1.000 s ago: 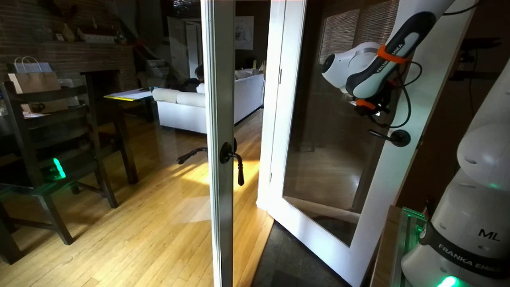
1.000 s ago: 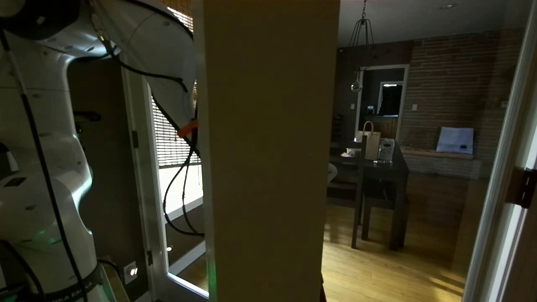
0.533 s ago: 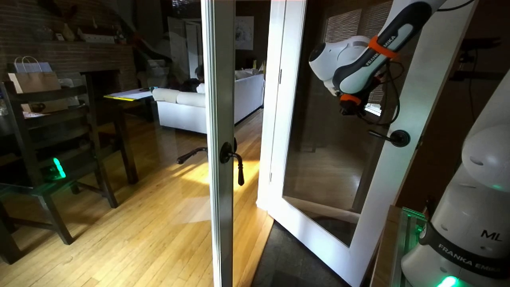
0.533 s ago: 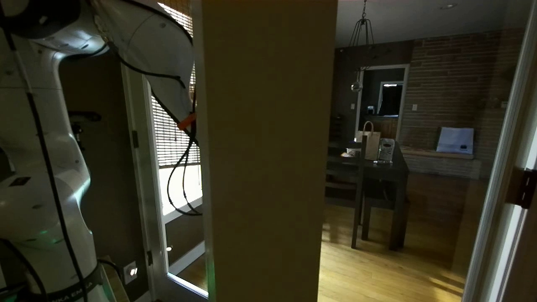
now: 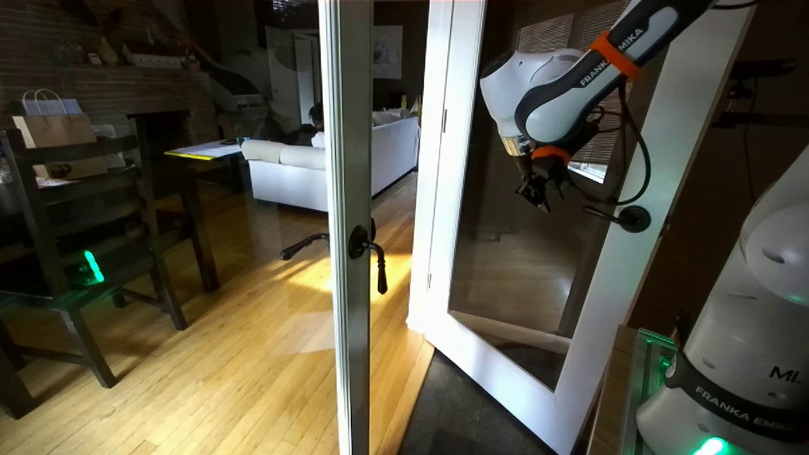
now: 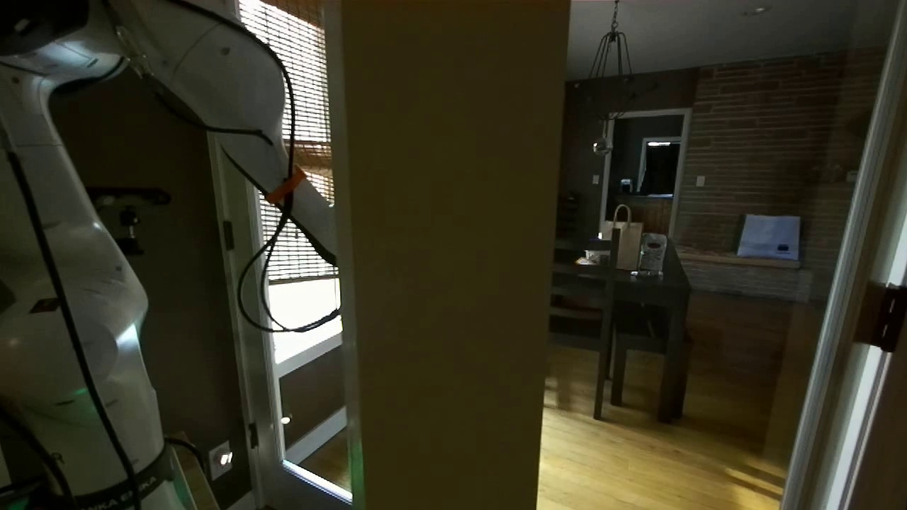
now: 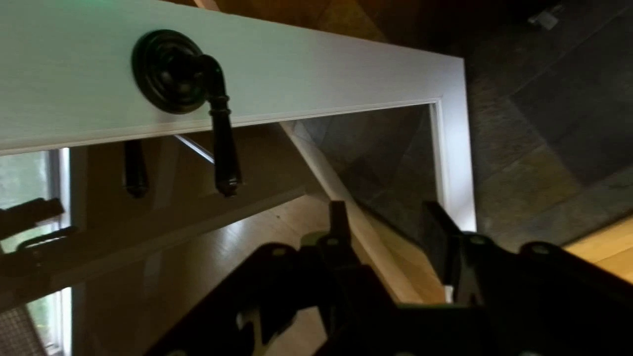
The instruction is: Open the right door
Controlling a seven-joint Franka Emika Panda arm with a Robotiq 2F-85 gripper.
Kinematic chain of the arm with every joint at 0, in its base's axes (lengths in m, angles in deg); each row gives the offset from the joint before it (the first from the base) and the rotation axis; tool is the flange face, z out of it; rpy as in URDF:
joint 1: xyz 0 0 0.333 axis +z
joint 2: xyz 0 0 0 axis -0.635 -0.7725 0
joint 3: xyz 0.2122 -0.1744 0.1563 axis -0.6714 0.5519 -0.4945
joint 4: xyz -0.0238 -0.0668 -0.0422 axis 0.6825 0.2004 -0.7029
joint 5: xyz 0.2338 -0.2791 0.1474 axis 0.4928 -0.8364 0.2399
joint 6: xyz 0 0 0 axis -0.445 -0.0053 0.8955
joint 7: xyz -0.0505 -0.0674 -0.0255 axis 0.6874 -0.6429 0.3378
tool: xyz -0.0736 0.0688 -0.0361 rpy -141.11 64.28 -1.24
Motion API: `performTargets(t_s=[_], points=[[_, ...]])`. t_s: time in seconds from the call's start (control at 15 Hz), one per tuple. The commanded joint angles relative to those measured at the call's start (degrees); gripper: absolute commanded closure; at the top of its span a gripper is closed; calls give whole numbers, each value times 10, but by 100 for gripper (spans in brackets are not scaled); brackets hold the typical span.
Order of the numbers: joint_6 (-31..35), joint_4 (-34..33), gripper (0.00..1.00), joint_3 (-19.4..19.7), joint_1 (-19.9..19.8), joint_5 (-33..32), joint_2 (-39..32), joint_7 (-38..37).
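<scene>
End effector (image 7: 388, 217), jaws parted, facing right door (image 7: 296, 84) in wrist view, hidden behind door stile (image 6: 457, 255) in an exterior view

On the wooden floor (image 5: 240, 373) — in an exterior view — a dark chair (image 5: 95, 221) stands at nine o'clock, a pale sofa (image 5: 291, 180) at ten.
</scene>
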Motion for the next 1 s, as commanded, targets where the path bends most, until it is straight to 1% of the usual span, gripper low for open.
performTargets(t_s=[0.0,0.13,0.2,0.27,0.33,0.6,0.67,0.8,0.93], points=[[29,55,26,-9,11,70,62,96],[37,71,13,-15,19,109,78,148],[40,78,5,-17,22,129,86,175],[42,86,1,-19,26,148,96,205],[43,91,0,-20,30,167,101,235],[40,101,0,-15,43,240,119,363],[35,85,0,-35,25,211,92,307],[33,86,0,-33,28,227,98,341],[33,86,0,-32,28,230,99,349]])
